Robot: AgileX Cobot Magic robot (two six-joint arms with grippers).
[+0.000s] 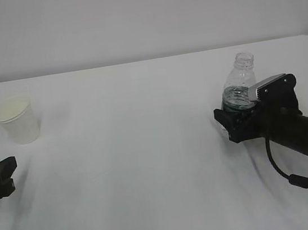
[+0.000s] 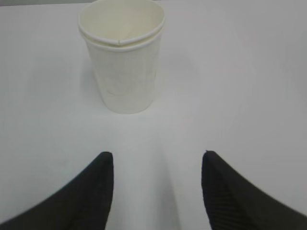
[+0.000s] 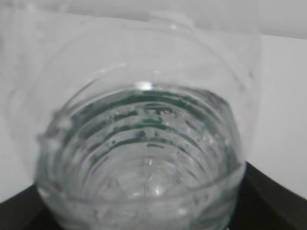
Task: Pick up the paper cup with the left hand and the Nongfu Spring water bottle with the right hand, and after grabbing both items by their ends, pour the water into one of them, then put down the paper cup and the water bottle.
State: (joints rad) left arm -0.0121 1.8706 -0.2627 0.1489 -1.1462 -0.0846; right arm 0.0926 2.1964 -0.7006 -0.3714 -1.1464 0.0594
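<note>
The paper cup (image 1: 17, 120) stands upright at the far left of the white table. In the left wrist view the paper cup (image 2: 122, 62) is straight ahead of my left gripper (image 2: 156, 155), which is open, well short of it, with only bare table between its fingers. At the left edge of the exterior view the left gripper (image 1: 4, 175) sits low, nearer than the cup. The Nongfu Spring water bottle (image 1: 239, 84) stands upright with no cap, and my right gripper (image 1: 237, 120) is closed round its lower part. The bottle (image 3: 144, 143) fills the right wrist view, with black fingers (image 3: 280, 201) against both sides.
A white cloth covers the table (image 1: 151, 178), whose far edge meets a plain wall. The right arm and its looping cable (image 1: 298, 178) lie over the near right part. Between cup and bottle lies a wide stretch of cloth.
</note>
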